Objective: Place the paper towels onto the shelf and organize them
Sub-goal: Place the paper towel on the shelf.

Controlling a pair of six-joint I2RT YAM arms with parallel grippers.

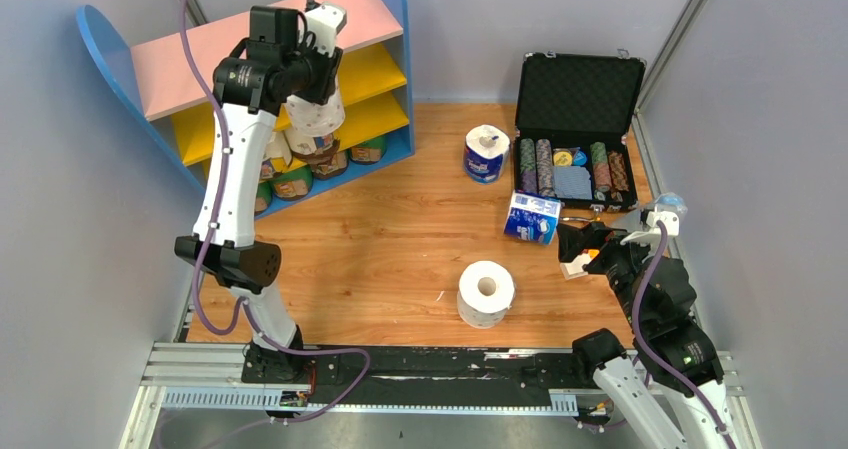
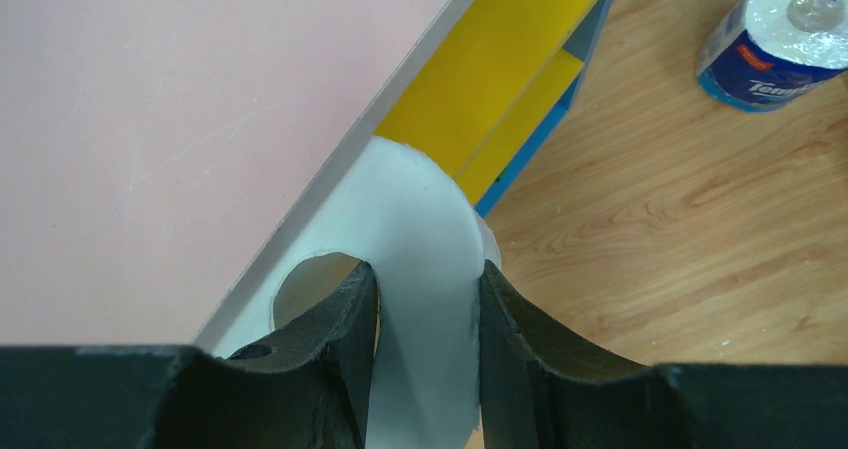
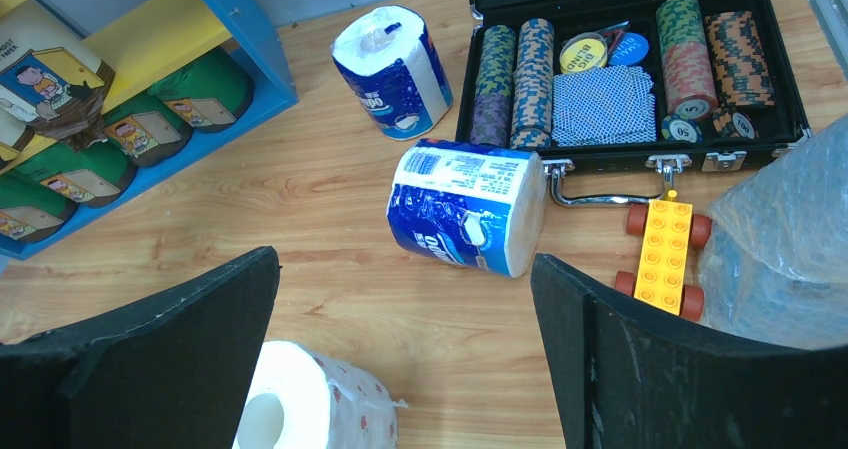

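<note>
**Left gripper pinching a white roll below the shelf's top board**

Left gripper (image 2: pixel 425 314) is nearly closed on the wall of a bare white paper towel roll (image 1: pixel 318 112), one finger inside the hollow core and the other on the outer face, holding it just in front of the shelf (image 1: pixel 110 44), below the pink top board (image 2: pixel 180 119) and in front of the yellow inner boards (image 2: pixel 500 64). Green-wrapped rolls (image 3: pixel 195 89) already fill the shelf's lowest tier, and cream-wrapped ones stand on the yellow board above.

Away from the shelf, toward the black poker chip case (image 1: pixel 578 84), a blue-white printed roll (image 1: pixel 487 153) stands upright; a second printed roll (image 3: pixel 465 219) lies on its side just beside the case handle. Another white roll (image 1: pixel 486 293) stands well out from the shelf on the wooden floor.

Right gripper (image 3: pixel 405 359) hangs wide open and empty near the lying roll.

Judged from their look, these rolls are light and soft, and they dent under pressure. A pinch through the core wall seems secure; the wrapped ones may be slick, so spanning the whole body looks safer.
</note>
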